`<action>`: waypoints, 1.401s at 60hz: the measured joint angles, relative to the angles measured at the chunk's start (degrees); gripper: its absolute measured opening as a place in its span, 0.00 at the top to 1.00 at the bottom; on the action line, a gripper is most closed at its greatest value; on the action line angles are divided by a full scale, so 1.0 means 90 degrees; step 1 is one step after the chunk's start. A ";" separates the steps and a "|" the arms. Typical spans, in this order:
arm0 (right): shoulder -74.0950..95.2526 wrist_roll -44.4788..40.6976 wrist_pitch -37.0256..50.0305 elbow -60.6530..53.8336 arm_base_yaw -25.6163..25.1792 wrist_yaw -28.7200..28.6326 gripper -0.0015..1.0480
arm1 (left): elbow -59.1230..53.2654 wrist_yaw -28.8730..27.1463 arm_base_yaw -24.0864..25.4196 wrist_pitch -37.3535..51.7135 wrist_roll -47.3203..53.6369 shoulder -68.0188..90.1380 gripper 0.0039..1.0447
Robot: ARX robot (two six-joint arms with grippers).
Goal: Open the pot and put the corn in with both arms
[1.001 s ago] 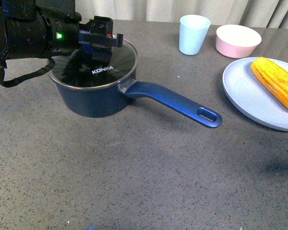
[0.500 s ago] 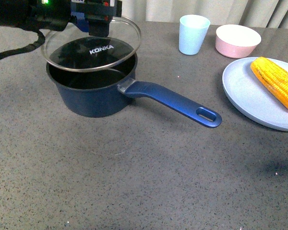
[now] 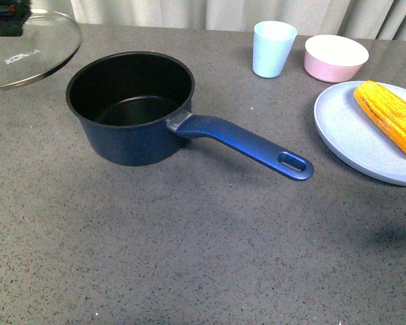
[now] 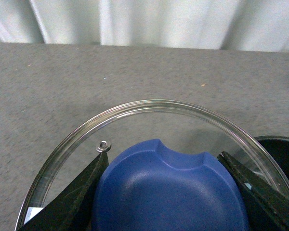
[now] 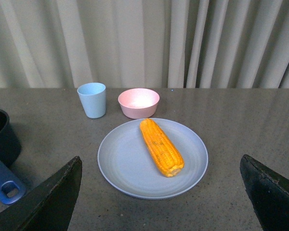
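A dark navy-blue saucepan with a black inside (image 3: 128,145) stands open and empty towards the far left of a grey speckled desk (image 3: 203,257), its long blue handle with an oval hole pointing right and towards the robot, roughly at the plate. Its round glass lid (image 3: 27,51) is already off, held to the left of the pot and clear of its rim. In the left wrist view the left gripper (image 4: 164,159) has its jaws clamped on either side of the lid's blue knob (image 4: 168,197). So the opening step looks done, while the corn step is not yet begun. A yellow-orange corn cob (image 3: 390,116) lies on a pale blue round plate (image 3: 352,142) at the right edge of the desk, well apart from the pot. Its long axis runs on a slant, one end pointing back towards a pink bowl (image 3: 335,57), the other towards the near right. A pale blue cup (image 3: 273,47) stands beside the bowl. The right gripper (image 5: 160,161) hangs short of the plate, jaws spread wide and holding nothing
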 joint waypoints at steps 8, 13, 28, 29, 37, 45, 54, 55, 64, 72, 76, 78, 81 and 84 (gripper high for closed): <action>0.0000 0.0000 0.0000 0.0000 0.0000 0.0000 0.09 | -0.0219 -0.0005 0.0573 0.0294 0.0095 0.0046 0.42; 0.0000 0.0000 0.0000 0.0000 0.0000 0.0000 0.09 | -0.0401 -0.0095 0.0872 0.0639 0.0148 0.0253 0.42; 0.0000 0.0000 0.0000 0.0000 0.0000 0.0000 0.09 | -0.0789 -0.0262 0.1163 0.1486 0.0056 0.1100 0.42; 0.0000 0.0002 0.0000 0.0000 0.0000 0.0000 0.09 | -0.0794 -0.0262 0.1161 0.1545 0.0051 0.1161 0.42; 0.0000 0.0000 0.0000 0.0000 0.0000 0.0000 0.09 | -0.0838 -0.0284 0.1098 0.1817 0.0044 0.1375 0.42; 0.0000 0.0000 0.0000 0.0000 0.0000 0.0000 0.09 | -0.0843 -0.0282 0.0981 0.1928 0.0041 0.1559 0.42; 0.0000 0.0000 0.0000 0.0000 0.0000 0.0000 0.09 | -0.0840 -0.0274 0.0860 0.1994 0.0041 0.1746 0.42; 0.0000 0.0000 0.0000 0.0000 0.0000 0.0000 0.09 | -0.0840 -0.0274 0.0852 0.1999 0.0041 0.1753 0.42; 0.0000 0.0000 0.0000 0.0000 0.0000 0.0000 0.09 | -0.0838 -0.0282 0.0736 0.2108 0.0063 0.1855 0.42; 0.0000 0.0000 0.0000 0.0000 0.0000 0.0000 0.09 | -0.0831 -0.0274 0.0699 0.2164 0.0061 0.1955 0.42; 0.0000 0.0000 0.0000 0.0000 0.0000 0.0000 0.09 | -0.0828 -0.0282 0.0682 0.2225 0.0056 0.2028 0.42; 0.0000 0.0002 0.0000 0.0000 0.0000 0.0000 0.09 | -0.0828 -0.0287 0.0675 0.2244 0.0056 0.2072 0.42; 0.0000 0.0000 0.0000 0.0000 0.0000 0.0000 0.09 | -0.0828 -0.0287 0.0665 0.2278 0.0046 0.2123 0.42; 0.0000 0.0002 0.0000 0.0000 0.0000 0.0000 0.09 | -0.0828 -0.0289 0.0661 0.2324 0.0041 0.2178 0.42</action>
